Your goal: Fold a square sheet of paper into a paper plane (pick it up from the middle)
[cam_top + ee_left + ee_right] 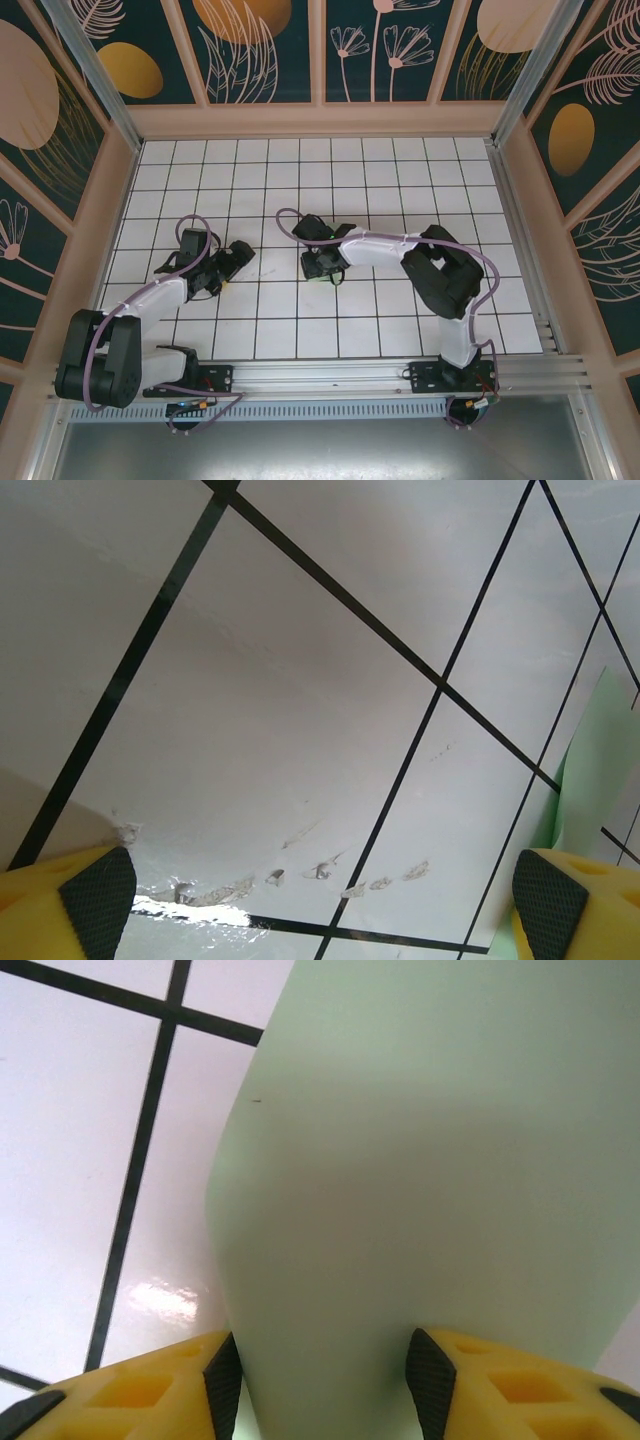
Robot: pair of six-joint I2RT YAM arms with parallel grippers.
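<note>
The square sheet of paper (400,1160) is pale mint green and bulges up in a smooth hump between my right gripper's pads. My right gripper (325,1385) is closed in on that hump, and both black pads (225,1385) touch its sides. In the top view the right gripper (322,268) points down at the table's middle and covers most of the sheet. My left gripper (325,900) is open just above bare tiles, with nothing between its pads (98,900). An edge of the green sheet (600,770) lifts off the table to its right. In the top view the left gripper (232,262) sits to the left of the right one.
The white tiled table (400,170) with black grid lines is walled in by patterned panels on three sides. Scuff marks (330,865) show on the tile under the left gripper. An aluminium rail (330,375) with the arm bases runs along the near edge.
</note>
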